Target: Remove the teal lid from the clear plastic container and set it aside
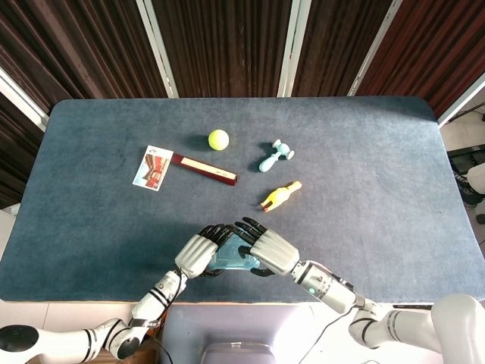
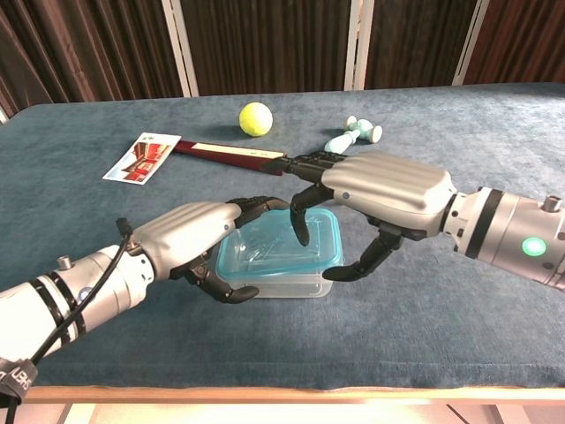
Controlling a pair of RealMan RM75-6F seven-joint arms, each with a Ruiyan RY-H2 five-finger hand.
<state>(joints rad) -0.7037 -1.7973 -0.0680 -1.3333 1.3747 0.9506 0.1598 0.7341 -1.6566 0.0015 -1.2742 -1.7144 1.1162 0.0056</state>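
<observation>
The clear plastic container (image 2: 291,284) with its teal lid (image 2: 269,250) stands near the table's front edge, also seen as the container (image 1: 232,258) in the head view. My left hand (image 2: 190,233) grips the container's left side, fingers curled over the lid's left rim and thumb below. My right hand (image 2: 388,196) arches over the right side, with fingertips on the lid's top and its thumb hooked at the right front corner. The lid looks slightly tilted, its right side raised off the clear base. In the head view both the left hand (image 1: 198,253) and the right hand (image 1: 270,250) hide most of the container.
A yellow-green ball (image 2: 255,117), a dark red flat box (image 2: 231,155) and a printed card (image 2: 141,156) lie at the back left. A teal toy (image 2: 353,135) and a yellow rubber chicken (image 1: 281,195) lie behind my right hand. The table's front edge (image 2: 282,389) is close.
</observation>
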